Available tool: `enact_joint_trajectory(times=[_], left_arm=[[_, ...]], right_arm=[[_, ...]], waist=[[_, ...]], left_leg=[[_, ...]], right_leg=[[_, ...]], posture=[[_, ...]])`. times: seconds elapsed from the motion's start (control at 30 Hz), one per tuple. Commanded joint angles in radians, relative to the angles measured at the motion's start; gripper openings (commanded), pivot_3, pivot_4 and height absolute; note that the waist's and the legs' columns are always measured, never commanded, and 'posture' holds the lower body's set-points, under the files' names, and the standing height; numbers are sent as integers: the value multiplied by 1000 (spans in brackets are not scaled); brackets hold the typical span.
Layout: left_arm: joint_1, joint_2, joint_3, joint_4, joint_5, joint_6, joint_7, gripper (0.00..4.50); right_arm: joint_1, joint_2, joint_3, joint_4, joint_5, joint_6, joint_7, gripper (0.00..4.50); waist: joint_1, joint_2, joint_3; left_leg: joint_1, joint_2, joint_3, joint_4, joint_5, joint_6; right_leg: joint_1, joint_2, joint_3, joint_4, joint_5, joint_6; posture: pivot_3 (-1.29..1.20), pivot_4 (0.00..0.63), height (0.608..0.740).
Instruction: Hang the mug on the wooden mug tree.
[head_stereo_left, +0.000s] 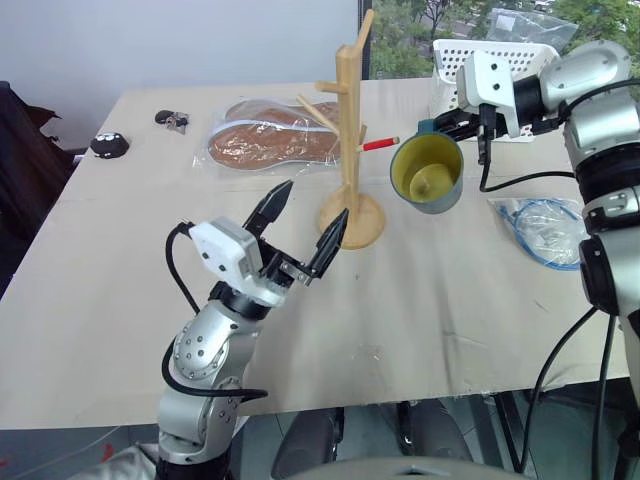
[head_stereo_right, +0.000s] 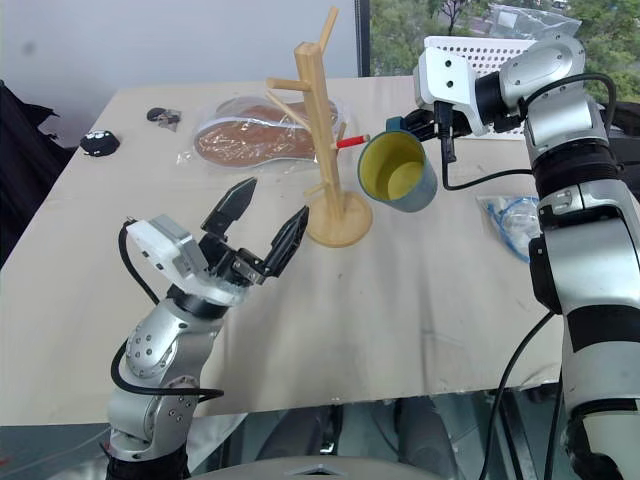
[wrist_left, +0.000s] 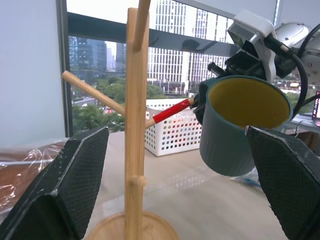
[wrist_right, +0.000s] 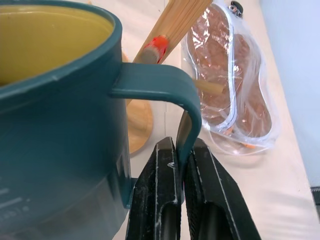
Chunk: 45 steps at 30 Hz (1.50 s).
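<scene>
Both fingers (wrist_right: 165, 190) on mug (head_stereo_left: 428, 173) handle

Count's pretty short: one teal mug (head_stereo_left: 428, 173), one wooden mug tree (head_stereo_left: 350, 140), one white perforated basket (head_stereo_left: 480, 58), one bagged pair of brown insoles (head_stereo_left: 268, 135), one bagged blue cable (head_stereo_left: 545, 228).

mug (head_stereo_left: 428, 174) right of mug tree (head_stereo_left: 351, 140) (airborne)

Smooth pale wooden mug tree (head_stereo_left: 350, 150); matt teal mug (head_stereo_left: 430, 175) with yellow inside
</scene>
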Motion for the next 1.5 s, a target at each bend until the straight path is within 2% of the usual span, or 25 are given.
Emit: enact_joint_trajectory(times=[0.03, 0.23, 0.43, 0.63, 0.73, 0.83, 0.97, 1.0, 1.13, 1.23, 1.3, 1.43, 1.5], left_arm=[[21, -1, -14, -5, -13, -50, -26, 4500], [41, 1, -13, 18, -16, -90, -55, 4500], [40, 4, -10, 51, -16, -120, -77, 4500], [32, 12, 5, 73, -17, -132, -86, 4500], [21, 15, 4, 79, -17, -131, -86, 4500], [9, 19, 3, 78, -21, -122, -86, 4500], [3, 30, 3, 71, -27, -103, -84, 4500], [3, 35, 1, 68, -30, -96, -85, 4500], [13, 55, 5, 65, -45, -81, -95, 4500], [1, 84, 22, 79, -66, -46, -102, 4500], [-2, 109, 31, 89, -81, -11, -108, 4500], [17, 125, 51, 118, -109, 113, -49, 4500], [49, 141, 50, 125, -77, 162, -21, 4500]], right_arm=[[-69, 12, -14, 25, -17, -30, 19, 61], [-102, 45, -10, 67, -52, -49, 20, 61], [-116, 103, -4, 66, -94, -37, -51, 61], [-112, 117, -16, 48, -101, -23, -92, 61], [-111, 118, -20, 41, -103, -18, -118, 821], [-113, 118, -23, 39, -105, -10, -152, 2210], [-109, 96, -36, 32, -99, 10, -183, 4280], [-103, 82, -48, 25, -91, 27, -189, 4480], [-63, 17, -117, -33, -39, 141, -207, 4480], [54, -64, -193, -178, 48, 313, -173, 4480], [196, -118, -251, -351, 131, 456, -152, 4480], [556, -179, -377, -711, 271, 675, -212, 4480], [832, -138, -463, -906, 332, 703, -289, 4480]], waist=[[-1, 0, 0], [-1, 0, 0], [-3, 1, 0], [0, 1, 1], [-1, 1, 1], [-2, 1, 1], [-2, 1, 1], [-2, 1, 1], [3, 1, 1], [8, 1, 0], [14, 0, 0], [14, 1, 0], [11, 1, 0]], left_leg=[[0, 0, 0, 0, 0, 0], [0, 0, 0, 0, 0, 0], [0, 0, 1, -1, 0, 0], [-1, 0, 0, -1, 0, 0], [-1, -1, 0, -1, 0, 0], [-1, 0, 0, -1, 0, 0], [-1, 0, 0, -1, 0, 0], [-1, 0, 0, -1, 0, 0], [-2, -1, 0, -1, 0, 0], [-3, -1, -1, -1, 0, 0], [-3, -1, -2, 0, 0, 0], [-3, 0, -1, -1, 0, 0], [-3, 1, -1, -1, 0, 1]], right_leg=[[0, 0, 0, 0, 0, 0], [0, 0, 0, 0, 0, 0], [-2, 1, 1, 1, 0, 0], [-2, 0, 0, 1, 0, 0], [-2, 0, 0, 1, 0, 0], [-2, 0, 0, 1, 0, 0], [-2, 0, 0, 1, 0, 0], [-2, 0, 0, 1, 0, 0], [-3, 0, 0, 0, 0, 0], [-2, 0, -1, -1, 0, 0], [-2, 0, -2, -1, 0, 0], [-2, -1, -1, 0, 0, 0], [-3, 0, -1, 0, 0, 0]], posture=[[0, 150, 740], [0, 150, 740], [0, 150, 740], [0, 150, 740], [0, 150, 740], [0, 150, 740], [0, 150, 740], [0, 150, 740], [0, 150, 740], [0, 150, 740], [0, 150, 740], [0, 150, 740], [0, 150, 740]])
